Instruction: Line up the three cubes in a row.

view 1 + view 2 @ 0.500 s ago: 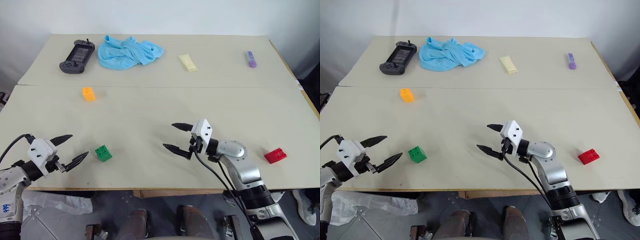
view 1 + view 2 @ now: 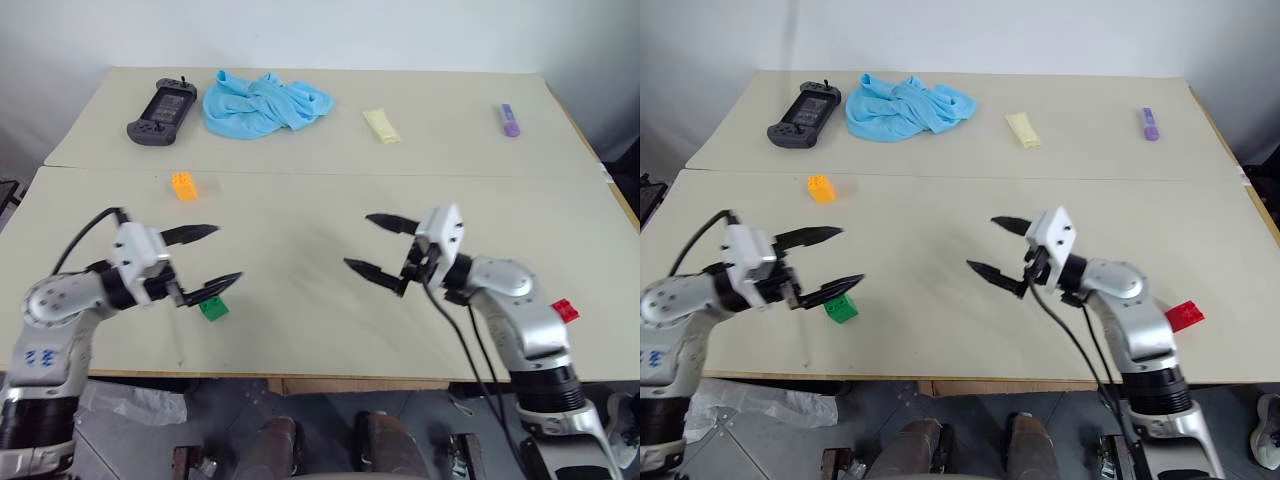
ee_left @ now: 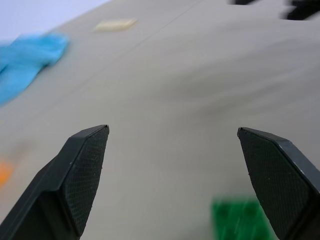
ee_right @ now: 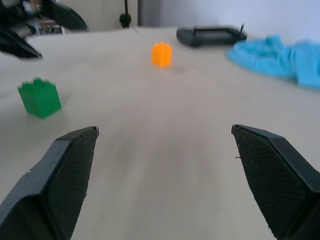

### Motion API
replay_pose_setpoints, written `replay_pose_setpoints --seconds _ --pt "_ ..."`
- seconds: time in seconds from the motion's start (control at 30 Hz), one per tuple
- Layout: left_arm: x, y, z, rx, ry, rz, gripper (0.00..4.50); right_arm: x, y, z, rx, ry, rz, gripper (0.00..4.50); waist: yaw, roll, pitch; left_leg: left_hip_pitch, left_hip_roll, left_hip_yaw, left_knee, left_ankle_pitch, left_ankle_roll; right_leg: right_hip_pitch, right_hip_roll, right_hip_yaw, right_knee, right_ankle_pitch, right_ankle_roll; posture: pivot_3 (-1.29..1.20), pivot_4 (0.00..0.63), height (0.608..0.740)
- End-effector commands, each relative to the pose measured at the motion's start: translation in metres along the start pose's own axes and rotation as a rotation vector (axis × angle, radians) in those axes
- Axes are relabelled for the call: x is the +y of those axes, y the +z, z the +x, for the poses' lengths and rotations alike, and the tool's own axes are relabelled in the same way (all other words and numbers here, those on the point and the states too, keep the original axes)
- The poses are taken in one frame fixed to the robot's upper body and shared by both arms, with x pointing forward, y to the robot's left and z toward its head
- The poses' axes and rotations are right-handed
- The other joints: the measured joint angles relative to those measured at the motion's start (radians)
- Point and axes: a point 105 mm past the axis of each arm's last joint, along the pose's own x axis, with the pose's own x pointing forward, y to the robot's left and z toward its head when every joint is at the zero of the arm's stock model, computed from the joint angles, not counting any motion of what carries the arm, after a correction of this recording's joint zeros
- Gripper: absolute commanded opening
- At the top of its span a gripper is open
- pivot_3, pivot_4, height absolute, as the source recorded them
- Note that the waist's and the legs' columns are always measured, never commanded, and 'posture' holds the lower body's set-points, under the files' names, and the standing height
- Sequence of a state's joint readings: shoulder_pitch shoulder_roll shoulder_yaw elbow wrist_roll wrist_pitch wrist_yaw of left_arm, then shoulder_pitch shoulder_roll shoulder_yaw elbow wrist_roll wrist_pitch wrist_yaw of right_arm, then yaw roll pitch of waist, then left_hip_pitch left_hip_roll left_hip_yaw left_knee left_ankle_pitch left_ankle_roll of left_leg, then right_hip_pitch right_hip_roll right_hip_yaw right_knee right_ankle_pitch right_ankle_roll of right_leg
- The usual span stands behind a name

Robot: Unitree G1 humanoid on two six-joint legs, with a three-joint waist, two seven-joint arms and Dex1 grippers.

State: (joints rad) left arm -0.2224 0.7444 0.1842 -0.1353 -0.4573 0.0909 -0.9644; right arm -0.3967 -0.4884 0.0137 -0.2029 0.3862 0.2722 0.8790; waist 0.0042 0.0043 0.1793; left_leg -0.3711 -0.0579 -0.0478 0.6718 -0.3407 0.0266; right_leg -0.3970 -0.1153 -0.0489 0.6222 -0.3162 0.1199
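Left claw [image 2: 206, 260], fingers apart, hovers just over my green cube [image 2: 212, 309]; right claw [image 2: 378, 247] spread, empty. Orange cube [image 2: 183, 186] beyond, red cube [image 2: 1183, 316] apparently behind the right arm. Next: move left claw right, still open, past green.

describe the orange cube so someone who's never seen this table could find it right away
On the table's nearer board, look just in front of the seam, below the black game controller and blue cloth. The orange cube stands alone there, studded on top, far from the green cube.
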Motion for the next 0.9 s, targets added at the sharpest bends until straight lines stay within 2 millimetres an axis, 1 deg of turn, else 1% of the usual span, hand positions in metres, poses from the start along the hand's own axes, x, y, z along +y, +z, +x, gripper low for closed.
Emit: replay_pose_setpoints --seconds 0.03,0.07,0.1,0.13,0.17,0.2,0.23,0.27,0.3,0.33,0.37,0.4,0.43,0.47,0.53,0.57,0.6,0.63,0.77,0.83,0.9 --pt "-0.014 0.005 0.023 0.020 -0.121 0.031 4.34 -0.017 0.018 -0.032 0.000 -0.117 -0.065 4.50 -0.002 0.000 0.000 0.000 0.000 0.000 0.000 0.000 0.000 0.000 0.000 0.000 0.000 0.000 0.000 0.00 0.150 0.740" --pt "-0.016 0.007 0.032 0.021 -0.143 0.042 4.34 -0.027 0.019 -0.054 0.031 -0.200 -0.087 4.50 -0.004 0.000 0.000 0.000 0.000 0.000 -0.002 0.000 0.000 0.000 0.000 0.000 0.000 0.000 0.000 0.00 0.150 0.740" --pt "-0.018 0.008 0.037 0.020 -0.155 0.050 4.34 -0.033 0.021 -0.069 0.053 -0.254 -0.102 4.50 -0.003 0.000 0.000 0.000 0.000 0.001 -0.003 0.000 0.000 -0.001 0.000 0.000 0.000 0.000 0.000 0.00 0.150 0.740" --pt "-0.019 0.011 0.045 -0.003 -0.145 0.012 4.34 -0.041 0.016 -0.102 0.124 -0.362 -0.110 4.50 -0.002 0.000 0.000 0.000 0.000 0.001 -0.003 0.000 0.000 -0.001 0.001 0.000 0.000 0.000 0.000 0.00 0.150 0.740" --pt "-0.020 0.012 0.050 -0.018 -0.138 -0.017 4.34 -0.045 0.015 -0.126 0.177 -0.434 -0.117 4.50 0.008 0.000 0.000 0.000 0.000 0.001 -0.004 0.000 0.000 -0.001 0.001 0.000 0.000 0.000 0.000 0.00 0.150 0.740" --pt "-0.025 0.013 0.055 -0.031 -0.160 -0.036 4.34 -0.047 0.013 -0.150 0.225 -0.516 -0.119 4.50 0.016 0.000 0.000 0.000 -0.001 0.001 -0.004 0.000 0.000 -0.001 0.001 0.000 -0.001 0.000 0.000 0.00 0.150 0.740" --pt "-0.031 0.011 0.060 -0.027 -0.182 -0.050 4.34 -0.053 0.011 -0.182 0.284 -0.643 -0.132 4.50 0.020 0.000 0.000 0.000 0.000 0.001 -0.004 -0.001 0.001 -0.001 0.001 0.000 0.000 0.000 0.000 0.00 0.150 0.740" --pt "-0.035 0.008 0.065 -0.025 -0.199 -0.054 4.34 -0.054 0.008 -0.206 0.325 -0.725 -0.133 4.50 0.022 0.000 0.000 0.000 0.000 0.002 -0.004 -0.001 0.001 -0.001 0.001 0.000 -0.001 0.000 0.000 0.00 0.150 0.740" --pt "-0.038 0.007 0.067 -0.024 -0.209 -0.058 4.34 -0.054 0.007 -0.222 0.352 -0.776 -0.135 4.50 0.023 0.000 0.000 0.000 -0.001 0.003 -0.004 -0.001 0.001 -0.001 0.001 0.000 0.000 0.000 0.000 0.00 0.150 0.740" --pt "-0.039 0.006 0.069 -0.019 -0.208 -0.067 4.34 -0.052 0.006 -0.231 0.374 -0.801 -0.135 4.50 0.023 0.000 0.000 0.000 -0.001 0.003 -0.003 -0.001 0.001 0.000 0.001 0.000 -0.001 0.000 0.000 0.00 0.150 0.740" --pt "-0.040 0.005 0.070 -0.018 -0.207 -0.073 4.34 -0.050 0.005 -0.234 0.383 -0.806 -0.133 4.50 0.018 0.000 0.000 0.000 -0.001 0.004 -0.002 0.000 0.002 0.001 0.002 0.001 -0.001 0.000 0.000 0.00 0.150 0.740" --pt "-0.041 0.005 0.072 -0.015 -0.209 -0.081 4.34 -0.049 0.004 -0.242 0.398 -0.833 -0.129 4.50 0.014 0.000 0.000 0.002 0.000 0.006 -0.002 0.000 0.002 0.001 0.002 0.001 -0.001 0.000 0.001 0.00 0.150 0.740" --pt "-0.043 0.004 0.075 -0.017 -0.215 -0.086 4.34 -0.046 -0.003 -0.261 0.431 -0.890 -0.106 4.50 0.010 0.000 0.000 0.003 0.001 0.008 -0.002 0.000 0.001 0.002 0.002 0.002 -0.001 0.001 0.002 0.00 0.150 0.740" --pt "-0.044 0.005 0.078 -0.019 -0.221 -0.087 4.34 -0.043 -0.007 -0.275 0.454 -0.931 -0.089 4.50 0.012 0.000 0.000 0.004 0.001 0.009 -0.001 0.002 0.001 0.003 0.002 0.002 -0.001 0.001 0.002 0.00 0.150 0.740" --pt "-0.050 0.005 0.084 -0.019 -0.247 -0.087 4.34 -0.029 -0.020 -0.317 0.550 -1.040 -0.047 4.50 0.018 0.000 0.000 0.005 0.001 0.007 -0.002 0.003 0.000 0.004 0.002 0.003 -0.002 0.001 0.002 0.00 0.150 0.740" --pt "-0.052 0.005 0.085 -0.017 -0.255 -0.087 4.34 -0.023 -0.025 -0.329 0.582 -1.067 -0.026 4.50 0.023 0.001 0.000 0.005 0.001 0.007 -0.002 0.004 -0.001 0.004 0.002 0.003 -0.002 0.001 0.002 0.00 0.150 0.740" --pt "-0.055 0.006 0.086 -0.016 -0.267 -0.090 4.34 -0.019 -0.029 -0.339 0.594 -1.102 0.029 4.50 0.024 0.001 0.000 0.006 0.001 0.006 -0.002 0.004 -0.001 0.004 0.001 0.003 -0.003 0.001 0.002 0.00 0.150 0.740" --pt "-0.057 0.006 0.086 -0.016 -0.274 -0.092 4.34 -0.016 -0.031 -0.344 0.594 -1.119 0.067 4.50 0.022 0.001 -0.001 0.006 0.001 0.006 -0.003 0.004 -0.001 0.004 0.001 0.004 -0.002 0.001 0.001 0.00 0.150 0.740" --pt "-0.059 0.009 0.085 -0.027 -0.261 -0.115 4.34 -0.023 -0.018 -0.346 0.556 -1.133 0.064 4.50 0.010 0.002 -0.001 0.007 0.001 0.008 -0.003 0.004 -0.001 0.004 0.000 0.007 -0.002 0.001 0.002 0.00 0.150 0.740" --pt "-0.063 0.010 0.086 -0.031 -0.266 -0.124 4.34 -0.029 -0.008 -0.335 0.535 -1.081 0.124 4.50 0.006 0.003 -0.002 0.008 0.001 0.009 -0.004 0.004 -0.001 0.004 0.000 0.008 -0.002 0.001 0.001 0.00 0.150 0.740" --pt "-0.067 0.009 0.086 -0.034 -0.273 -0.138 4.34 -0.036 0.004 -0.313 0.544 -0.988 0.215 4.50 0.005 0.006 -0.003 0.010 0.001 0.010 -0.005 0.004 -0.001 0.005 0.000 0.009 -0.002 0.001 0.001 0.00 0.150 0.740"
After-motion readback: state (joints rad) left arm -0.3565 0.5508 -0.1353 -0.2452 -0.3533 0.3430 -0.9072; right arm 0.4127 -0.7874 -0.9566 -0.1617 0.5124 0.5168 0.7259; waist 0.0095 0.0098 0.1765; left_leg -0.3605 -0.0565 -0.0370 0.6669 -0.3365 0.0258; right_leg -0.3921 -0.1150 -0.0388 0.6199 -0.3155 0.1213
